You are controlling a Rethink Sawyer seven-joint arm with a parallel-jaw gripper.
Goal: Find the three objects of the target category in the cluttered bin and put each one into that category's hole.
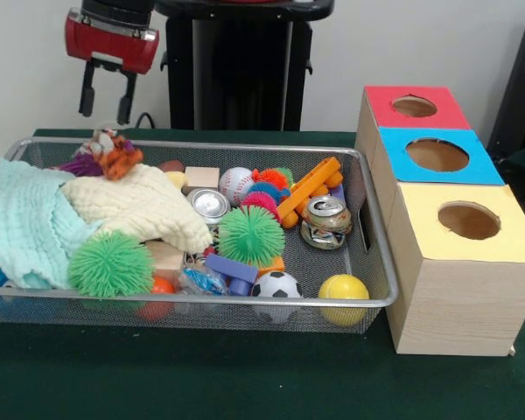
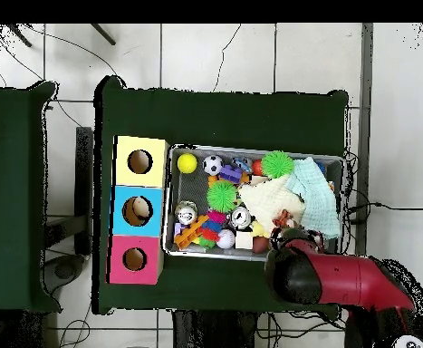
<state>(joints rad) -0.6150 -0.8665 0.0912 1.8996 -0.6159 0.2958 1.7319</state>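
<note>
The wire mesh bin [image 1: 245,146] is full of mixed objects; it also shows in the overhead view [image 2: 251,148]. In it are a baseball [image 1: 235,184], a soccer ball [image 1: 276,286], a yellow ball [image 1: 343,297], two green spiky balls [image 1: 111,262] [image 1: 251,234], a crushed can [image 1: 325,220], a tin can [image 1: 210,206] and an orange stick [image 1: 308,188]. My gripper [image 1: 107,103] hangs open and empty above the bin's far left corner, over an orange plush toy [image 1: 114,156]. The wooden box has a red hole [image 1: 414,106], a blue hole [image 1: 437,155] and a yellow hole [image 1: 469,220].
A mint cloth [image 1: 26,227] and a cream cloth [image 1: 140,206] cover the bin's left half and hide what lies under them. The box stands right against the bin's right side. In the overhead view the red arm [image 2: 341,281] covers the gripper.
</note>
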